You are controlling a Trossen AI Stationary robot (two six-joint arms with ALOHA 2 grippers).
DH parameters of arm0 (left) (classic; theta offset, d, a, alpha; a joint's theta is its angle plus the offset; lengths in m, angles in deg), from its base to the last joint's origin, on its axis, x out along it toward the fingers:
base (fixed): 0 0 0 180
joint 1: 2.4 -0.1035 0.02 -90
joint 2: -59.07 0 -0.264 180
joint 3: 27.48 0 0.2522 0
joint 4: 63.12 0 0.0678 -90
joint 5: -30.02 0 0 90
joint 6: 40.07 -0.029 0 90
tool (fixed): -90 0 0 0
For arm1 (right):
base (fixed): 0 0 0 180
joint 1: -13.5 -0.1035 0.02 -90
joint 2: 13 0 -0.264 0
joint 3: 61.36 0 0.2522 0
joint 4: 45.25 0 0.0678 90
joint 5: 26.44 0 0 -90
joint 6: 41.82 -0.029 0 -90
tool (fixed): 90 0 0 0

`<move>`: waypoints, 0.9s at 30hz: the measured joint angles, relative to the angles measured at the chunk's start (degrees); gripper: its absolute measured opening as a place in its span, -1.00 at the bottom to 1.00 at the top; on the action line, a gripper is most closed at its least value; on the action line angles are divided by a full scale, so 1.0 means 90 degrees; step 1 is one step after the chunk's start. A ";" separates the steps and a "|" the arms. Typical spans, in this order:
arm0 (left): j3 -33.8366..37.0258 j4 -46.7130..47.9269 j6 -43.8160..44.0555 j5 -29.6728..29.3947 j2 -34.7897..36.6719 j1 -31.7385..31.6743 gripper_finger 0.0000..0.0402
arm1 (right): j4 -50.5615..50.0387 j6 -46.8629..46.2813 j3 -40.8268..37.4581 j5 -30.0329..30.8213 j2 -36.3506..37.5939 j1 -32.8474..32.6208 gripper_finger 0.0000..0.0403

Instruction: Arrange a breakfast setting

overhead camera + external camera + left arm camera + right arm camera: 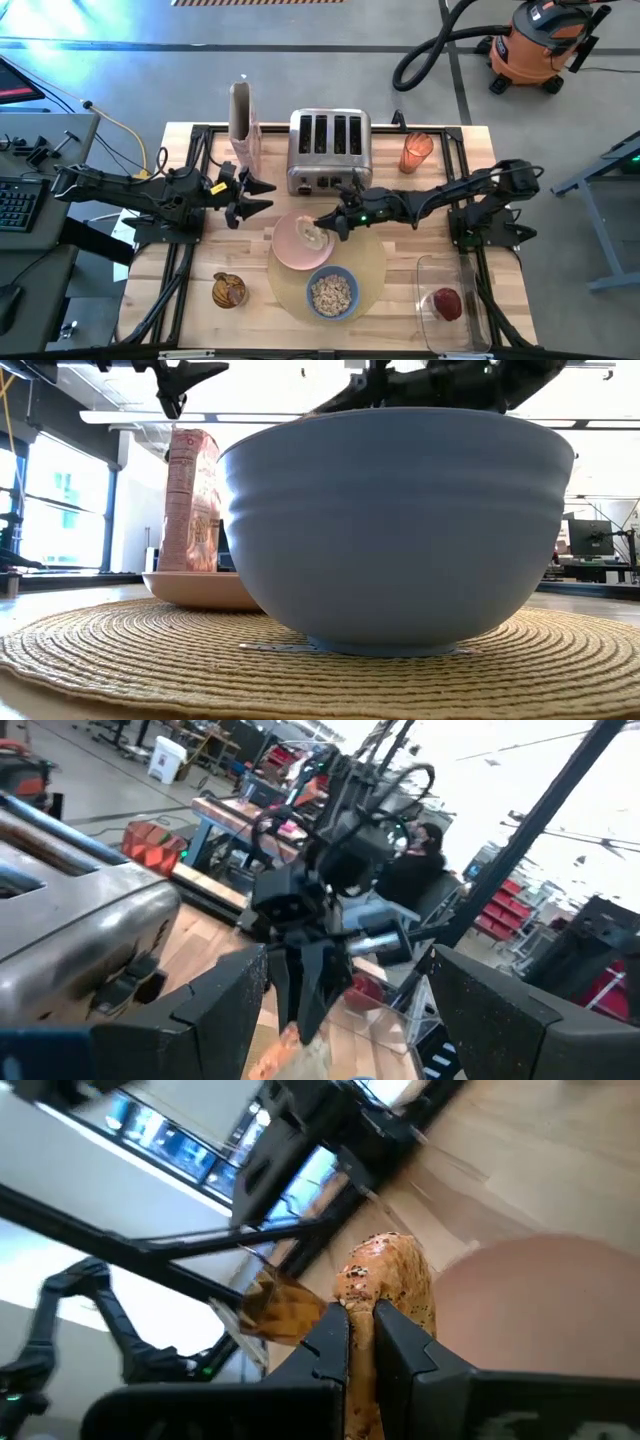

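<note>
My right gripper point(322, 222) is shut on a browned bagel half point(388, 1275) just over the pink plate point(290, 250). That plate lies on the far left part of the round tan placemat point(375, 262). The blue bowl point(332, 293) of cereal stands on the mat's near part and fills the low view point(400, 530). The red fruit point(447, 303) lies in a clear container at the near right. My left gripper point(255, 197) hangs open and level left of the plate, with nothing between its fingers point(215, 1010). My right gripper pinches the bagel half between its two fingers point(330, 1342), which come slanting down from the table's right. The bagel stands on edge in the hold, and its crusty end point(385, 1265) sticks out past the fingertips over the pink plate point(560, 1310). It does not touch the plate.
The steel toaster point(330, 150) stands behind the plate, with an orange cup point(416, 152) to its right and a cereal box point(243, 125) to its left. A brown round item point(228, 290) lies at the near left. A person sits beyond the table point(420, 850).
</note>
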 joint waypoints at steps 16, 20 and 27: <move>0.0000 0.0111 -0.0002 -0.0212 0.0000 0.0000 0.33 | 0.0584 -0.0786 0.0615 0.1368 -0.1123 -0.0322 -0.98; 0.0000 0.0107 -0.0002 -0.0210 0.0000 0.0000 0.33 | 0.0185 -0.0849 0.1136 0.1656 -0.1536 -0.0370 -0.98; 0.0000 0.0107 -0.0002 -0.0203 0.0000 0.0000 0.33 | -0.0393 -0.0902 0.1907 0.1732 -0.2075 -0.0368 -0.98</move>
